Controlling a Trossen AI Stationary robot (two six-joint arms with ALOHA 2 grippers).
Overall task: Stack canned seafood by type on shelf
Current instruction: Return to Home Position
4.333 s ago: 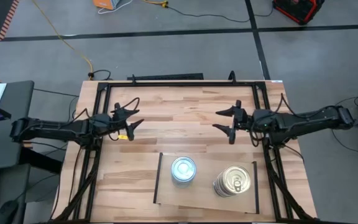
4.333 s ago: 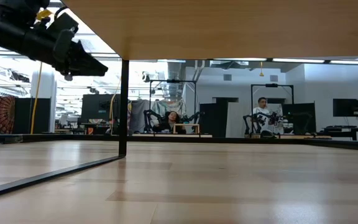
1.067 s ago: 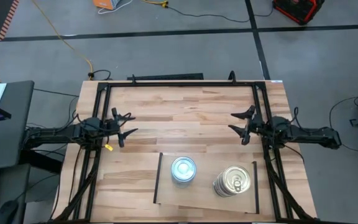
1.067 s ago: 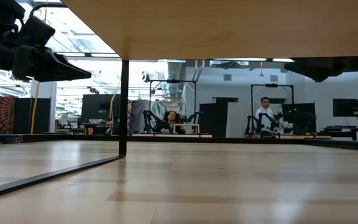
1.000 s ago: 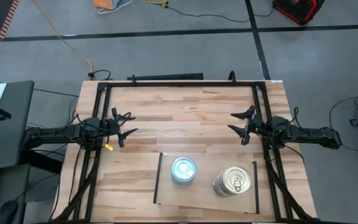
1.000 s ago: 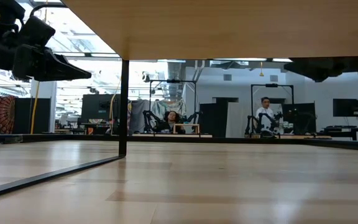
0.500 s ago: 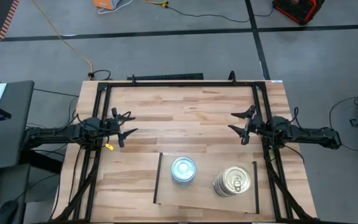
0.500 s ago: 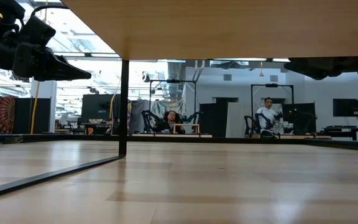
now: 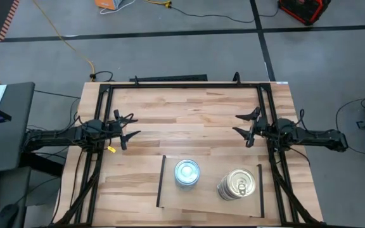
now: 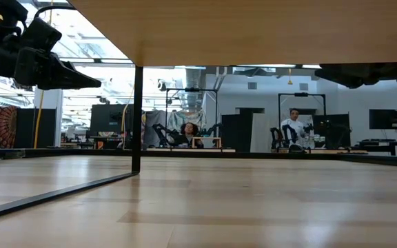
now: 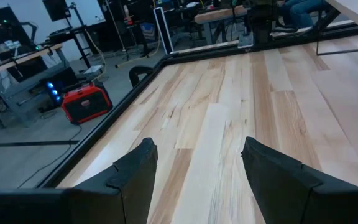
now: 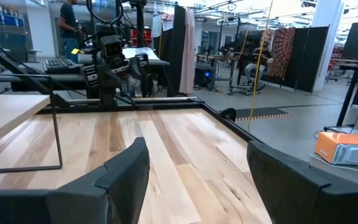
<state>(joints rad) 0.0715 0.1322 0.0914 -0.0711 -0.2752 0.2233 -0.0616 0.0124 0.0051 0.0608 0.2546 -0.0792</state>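
Two stacks of canned seafood stand on the shelf point(image 9: 211, 204), a pale board with black side strips near the table's front edge. One stack has a silvery-blue lid point(image 9: 187, 172), the other a gold pull-tab lid point(image 9: 236, 184). My left gripper point(image 9: 132, 126) hovers open at the table's left edge, fingers pointing right. My right gripper point(image 9: 243, 126) hovers open at the right edge, pointing left. Both wrist views show open fingers over bare wood, my left gripper point(image 11: 197, 168) and my right gripper point(image 12: 197, 168) holding nothing.
A black frame point(image 9: 182, 85) runs around the plank tabletop's far and side edges. The low view looks under the shelf past its black leg point(image 10: 137, 117). People point(image 10: 293, 127) sit at other stations in the room behind.
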